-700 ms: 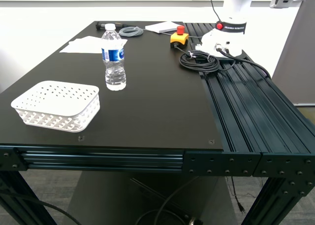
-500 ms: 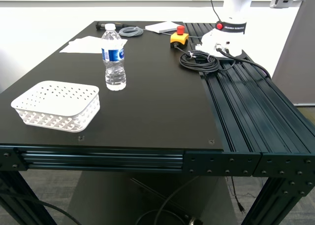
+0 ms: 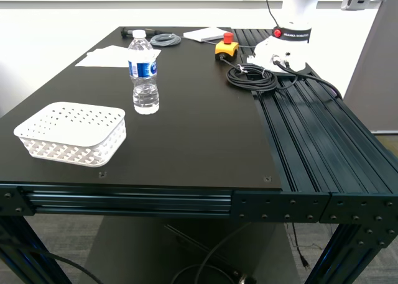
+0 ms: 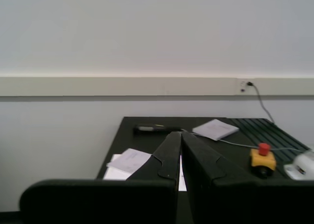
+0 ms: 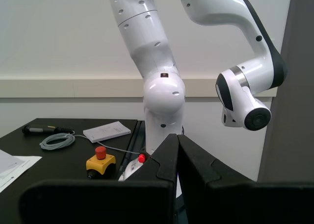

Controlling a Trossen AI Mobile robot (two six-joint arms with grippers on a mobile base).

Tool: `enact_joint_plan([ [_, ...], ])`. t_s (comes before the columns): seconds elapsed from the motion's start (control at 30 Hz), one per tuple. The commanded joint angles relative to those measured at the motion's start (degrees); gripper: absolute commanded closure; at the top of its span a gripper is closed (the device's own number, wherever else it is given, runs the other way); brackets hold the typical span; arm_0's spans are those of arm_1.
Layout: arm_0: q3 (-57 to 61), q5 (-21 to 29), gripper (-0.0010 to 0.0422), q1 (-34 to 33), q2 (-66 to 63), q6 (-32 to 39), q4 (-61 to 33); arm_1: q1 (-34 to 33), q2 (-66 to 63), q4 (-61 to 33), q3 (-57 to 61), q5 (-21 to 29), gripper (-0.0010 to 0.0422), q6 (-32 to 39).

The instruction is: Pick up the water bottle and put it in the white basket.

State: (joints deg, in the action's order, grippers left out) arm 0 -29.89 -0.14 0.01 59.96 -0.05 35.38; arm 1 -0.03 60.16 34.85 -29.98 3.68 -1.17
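The water bottle (image 3: 143, 71), clear with a white cap and a blue-and-white label, stands upright on the black table (image 3: 199, 122) toward the exterior view's left. Nearer the front edge on that side sits the white basket (image 3: 71, 133), with nothing in it. Neither arm shows in the exterior view. My first gripper (image 4: 180, 135) is shut, jaws together, high above the table and aimed at the far wall; bottle and basket are out of its view. My second gripper (image 5: 177, 137) is also shut, pointing at the white robot beside the table.
A white robot arm (image 3: 291, 35) stands on its base at the back of the exterior view's right, with coiled black cable (image 3: 250, 76) beside it. A yellow box with a red button (image 3: 227, 46), paper sheets (image 3: 112, 56), a grey cable coil (image 3: 165, 40) and a white booklet (image 3: 205, 34) lie along the back.
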Motion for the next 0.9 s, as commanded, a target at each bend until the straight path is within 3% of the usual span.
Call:
enact_joint_plan([
  [0.03, -0.1, 0.0, 0.0412, 0.0, 0.0, 0.0, 0.2, 0.0, 1.9, -0.6, 0.0, 12.2, 0.0413, 3.5],
  [0.17, -0.1, 0.0, 0.0412, 0.0, 0.0, 0.0, 0.2, -0.1, 7.5, -3.9, 0.0, 23.8, 0.0413, 7.8],
  [0.57, -0.1, 0.0, 0.0412, 0.0, 0.0, 0.0, 0.1, -0.5, 25.5, -4.0, -2.6, 24.5, 0.0412, 8.8],
  [0.73, -0.1, 0.0, 0.0412, 0.0, 0.0, 0.0, 0.1, -2.8, 30.4, -2.7, -5.7, 30.1, 0.0411, 12.3],
  [0.9, -0.1, 0.0, 0.0412, 0.0, 0.0, 0.0, 0.1, -5.1, 34.7, -2.6, -9.4, 30.3, 0.0373, 15.1],
])
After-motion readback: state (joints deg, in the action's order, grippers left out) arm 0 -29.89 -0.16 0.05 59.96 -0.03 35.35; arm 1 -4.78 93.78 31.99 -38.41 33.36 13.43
